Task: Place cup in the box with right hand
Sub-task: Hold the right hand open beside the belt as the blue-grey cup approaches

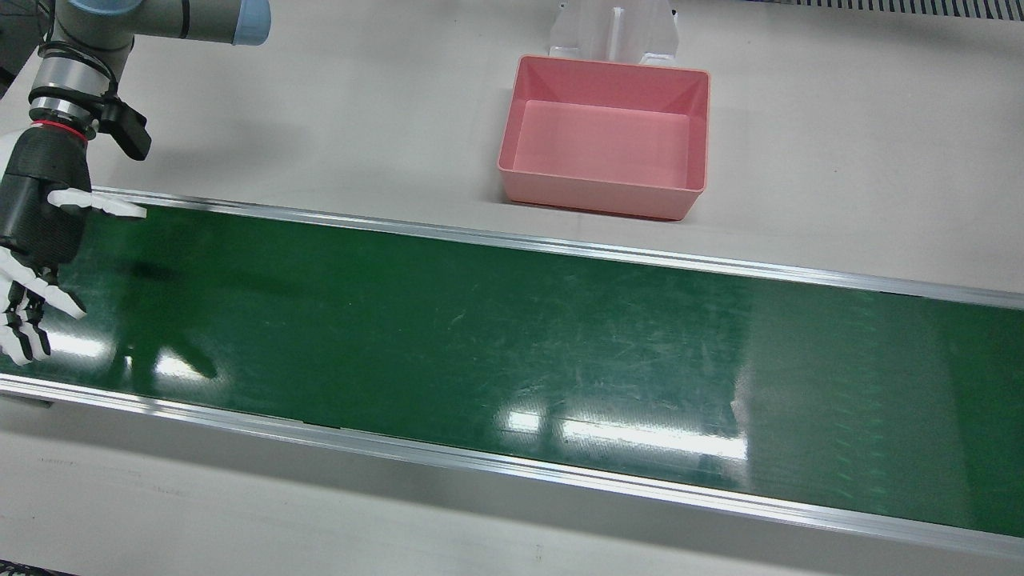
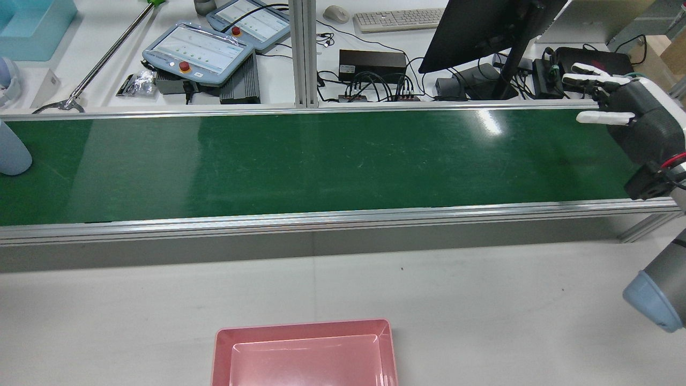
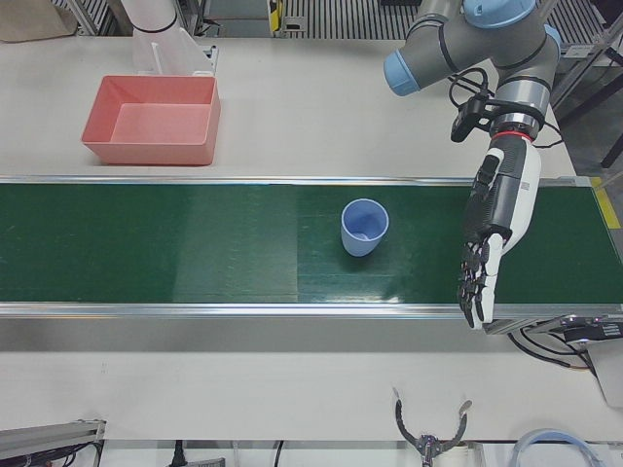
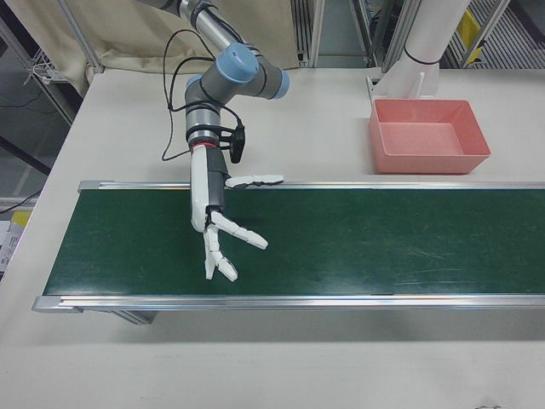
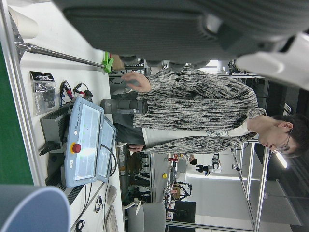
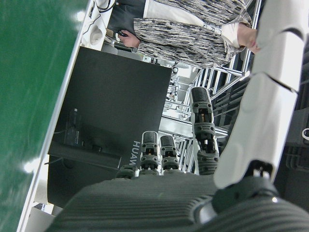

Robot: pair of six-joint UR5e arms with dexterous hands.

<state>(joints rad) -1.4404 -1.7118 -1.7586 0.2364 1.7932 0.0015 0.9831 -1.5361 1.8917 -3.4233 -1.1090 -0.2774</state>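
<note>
Left-front view shows, from left to right, the pink box at upper left, the light blue cup upright mid-belt, and the left hand spread, holding nothing. Right-front view misses the cup but shows the right hand spread, holding nothing.

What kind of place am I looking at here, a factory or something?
More likely a robotics lab or test station than a factory: a green conveyor belt with a robot arm's right hand over it, plus control pendants, a keyboard and cabling behind.

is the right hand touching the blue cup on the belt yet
Apart. The right-front view shows the right hand open over bare green belt; the left-front view shows the cup far along, beside the left hand.
</note>
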